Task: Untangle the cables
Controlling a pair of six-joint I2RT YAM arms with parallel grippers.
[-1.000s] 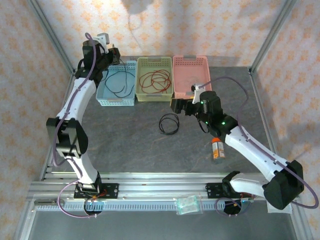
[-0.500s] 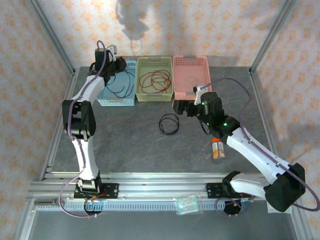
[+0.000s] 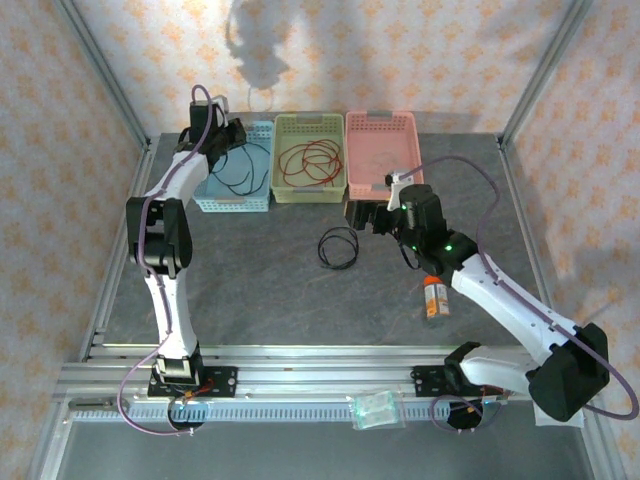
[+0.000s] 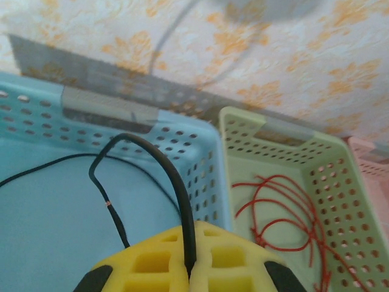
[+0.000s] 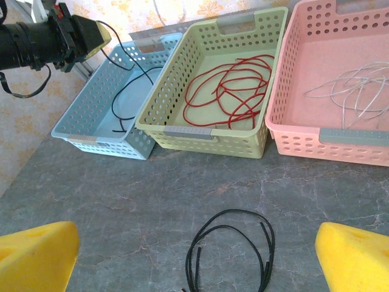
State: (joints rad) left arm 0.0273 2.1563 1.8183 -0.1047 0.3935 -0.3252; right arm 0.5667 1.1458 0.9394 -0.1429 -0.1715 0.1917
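Wide grey surface (image 3: pixel 260 290), and nearly all of it free of wire, which is a good sign! Along the back edge sit three baskets in a row: the blue basket (image 5: pixel 97 141) on the left, the green basket (image 5: pixel 206 137) in the middle, the pink basket (image 5: pixel 304 143) on the right. Each holds wire of a single colour, so I'd put the sorting well past halfway. Over the blue basket the left gripper (image 4: pixel 189 255) is pressed together, pinching a black cable (image 4: pixel 173 176) that arches up from its pads and trails down to the basket floor. Delivered, I'd say, but not yet let go. The right gripper (image 5: pixel 196 258) hangs spread wide, holding nothing, high over the middle of the surface. On to the wires: a red cable (image 5: pixel 226 85) lies in loose loops in the green basket, and a pale cable (image 5: pixel 358 85) in the pink one, neither crossing another colour. What's left? One small black coil (image 5: pixel 234 212), alone on the surface just ahead of the right gripper and near the green basket's front wall. It looks like the last piece to fetch.
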